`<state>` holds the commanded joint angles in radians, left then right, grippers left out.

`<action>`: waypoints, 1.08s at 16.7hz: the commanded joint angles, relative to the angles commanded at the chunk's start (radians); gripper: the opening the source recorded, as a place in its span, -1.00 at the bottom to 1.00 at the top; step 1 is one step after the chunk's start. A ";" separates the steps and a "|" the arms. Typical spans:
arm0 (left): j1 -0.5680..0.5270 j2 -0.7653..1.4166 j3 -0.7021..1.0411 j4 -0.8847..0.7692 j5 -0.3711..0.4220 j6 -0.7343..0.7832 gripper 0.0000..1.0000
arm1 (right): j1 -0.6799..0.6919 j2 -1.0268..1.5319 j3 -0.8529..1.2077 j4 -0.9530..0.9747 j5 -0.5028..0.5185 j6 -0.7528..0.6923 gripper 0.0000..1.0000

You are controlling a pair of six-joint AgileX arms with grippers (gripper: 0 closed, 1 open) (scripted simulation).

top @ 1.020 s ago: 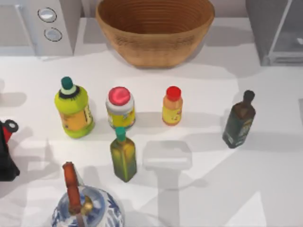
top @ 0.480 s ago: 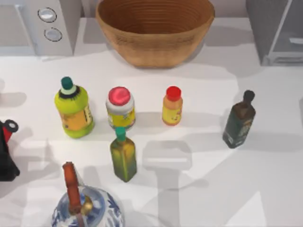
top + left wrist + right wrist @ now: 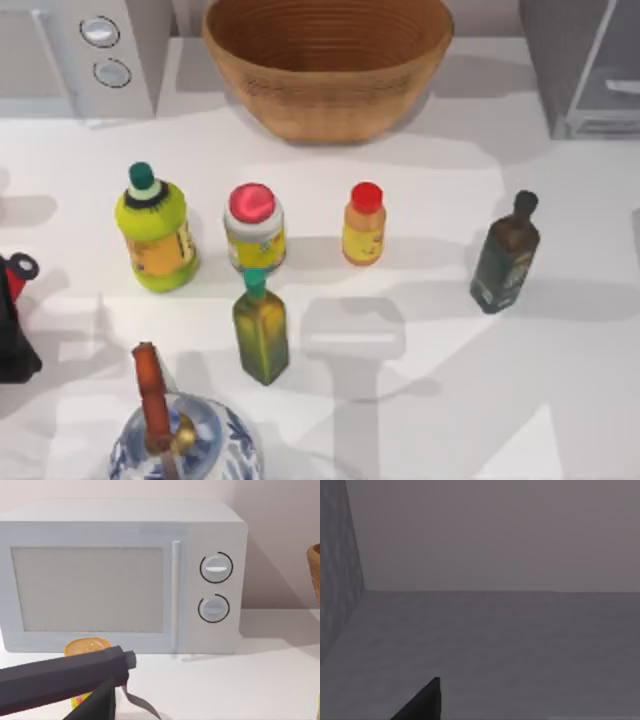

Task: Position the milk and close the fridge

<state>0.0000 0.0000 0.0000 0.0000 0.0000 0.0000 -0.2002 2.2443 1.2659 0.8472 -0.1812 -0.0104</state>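
Same as a second ago: fridge (image 3: 550, 50) at the table's far right corner, pale inside exposed, probably not closed yet; no telling where the milk sits. Bottles (image 3: 364, 224) unmoved. Right gripper (image 3: 426, 701) facing bare grey, left gripper (image 3: 100, 680) facing the microwave (image 3: 120, 575), grip unreadable on both

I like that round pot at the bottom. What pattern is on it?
The teapot is white with blue painted swirls, seen best in the top view.

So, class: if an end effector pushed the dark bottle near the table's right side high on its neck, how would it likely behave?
The dark bottle stands tall on a narrow base, so it would probably tip rather than slide. Its glossy surface suggests glass: likely stiff, slippery, possibly breakable.
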 joint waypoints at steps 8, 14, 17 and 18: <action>0.000 0.000 0.000 0.000 0.000 0.000 1.00 | 0.069 -0.288 -0.195 -0.135 -0.011 -0.003 1.00; 0.000 0.000 0.000 0.000 0.000 0.000 1.00 | 0.100 -0.773 -0.434 -0.293 0.031 -0.002 1.00; 0.000 0.000 0.000 0.000 0.000 0.000 1.00 | 0.091 -0.970 -0.549 -0.364 0.072 0.001 1.00; 0.000 0.000 0.000 0.000 0.000 0.000 1.00 | 0.084 -1.018 -0.585 -0.391 0.090 0.003 1.00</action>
<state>0.0000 0.0000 0.0000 0.0000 0.0000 0.0000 -0.1165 1.2266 0.6807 0.4565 -0.0908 -0.0077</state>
